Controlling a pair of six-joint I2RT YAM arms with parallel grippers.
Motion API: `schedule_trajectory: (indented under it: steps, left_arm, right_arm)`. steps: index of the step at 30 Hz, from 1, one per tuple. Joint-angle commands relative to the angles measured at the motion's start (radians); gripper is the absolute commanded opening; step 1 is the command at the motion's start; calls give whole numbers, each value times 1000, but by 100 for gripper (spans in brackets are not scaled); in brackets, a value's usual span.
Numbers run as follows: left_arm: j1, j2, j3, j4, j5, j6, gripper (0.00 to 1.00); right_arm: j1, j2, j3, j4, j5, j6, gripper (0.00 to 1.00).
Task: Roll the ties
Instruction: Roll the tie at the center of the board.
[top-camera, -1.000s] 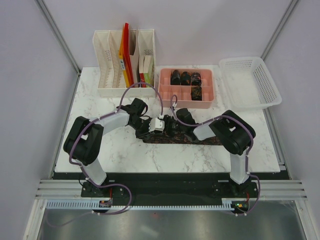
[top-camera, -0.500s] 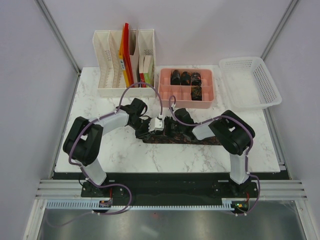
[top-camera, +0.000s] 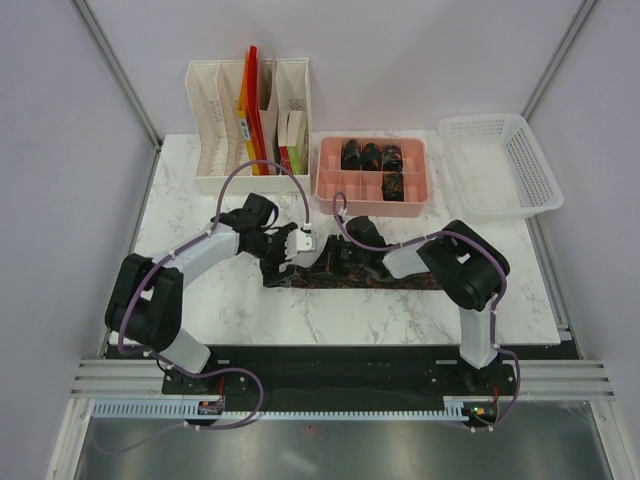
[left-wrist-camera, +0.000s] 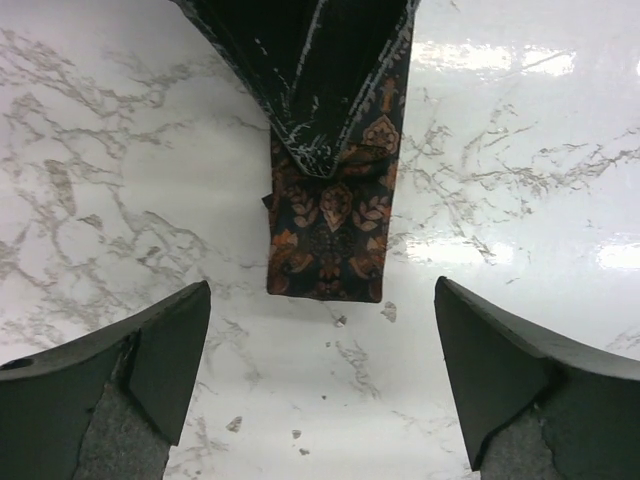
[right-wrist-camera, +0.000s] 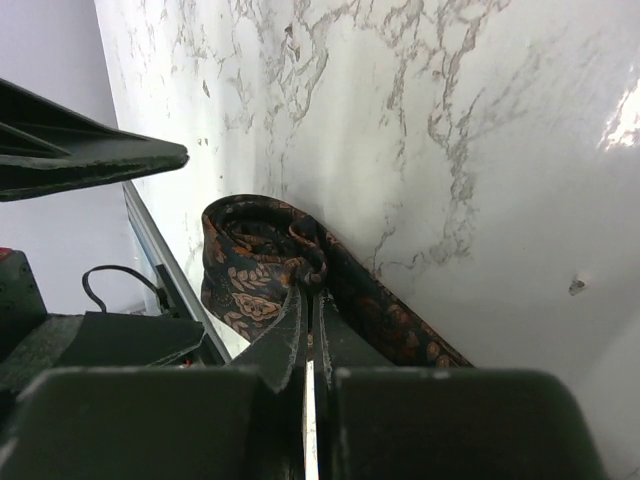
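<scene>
A long dark tie (top-camera: 400, 282) with an orange-red pattern lies flat across the marble table (top-camera: 230, 310) in front of both arms. Its left end (left-wrist-camera: 330, 240) is partly curled over. My right gripper (right-wrist-camera: 309, 280) is shut on that curled end (right-wrist-camera: 255, 270), pinching the fabric between its fingertips; from above it sits at the tie's left part (top-camera: 332, 262). My left gripper (left-wrist-camera: 325, 370) stands wide open just short of the tie's end, with nothing between its fingers (left-wrist-camera: 150, 360); in the top view it is left of the right gripper (top-camera: 285, 262). Several rolled ties (top-camera: 370, 156) sit in the pink tray (top-camera: 330, 185).
A white file organiser (top-camera: 250, 125) with folders stands at the back left. A white mesh basket (top-camera: 500, 165) is at the back right, beside the pink tray. The table's near edge (top-camera: 330, 345) runs just in front of the tie.
My left gripper has opened wide and drawn back to the left, off the tie. My right gripper has shut on the tie's curled end.
</scene>
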Motion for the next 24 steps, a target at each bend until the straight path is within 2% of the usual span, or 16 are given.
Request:
schedule_trajectory:
  steps: [1,8,10,16,17,20,24]
  left_arm:
    - [3,-19,-59,47,26,-26,100]
    - [1,27,-70,143,17,-35,99]
    - [0,41,-62,146,23,-35,96]
    - [-2,30,-57,144,56,-17,77]
    - [-9,18,-54,143,60,-18,69]
    - [-40,7,-36,135,64,-43,53]
    - [-90,15,-10,123,61,-81,40]
  right_arm:
    - [0,15,5,-99,34,-74,0]
    - [-6,13,-4,-115,34,-96,0]
    - [-8,15,5,-128,34,-102,0]
    - [-6,23,5,-127,30,-107,0]
    - [-8,24,7,-127,30,-104,0]
    - [-6,29,8,-124,30,-99,0]
    - [-6,30,8,-113,30,-93,0]
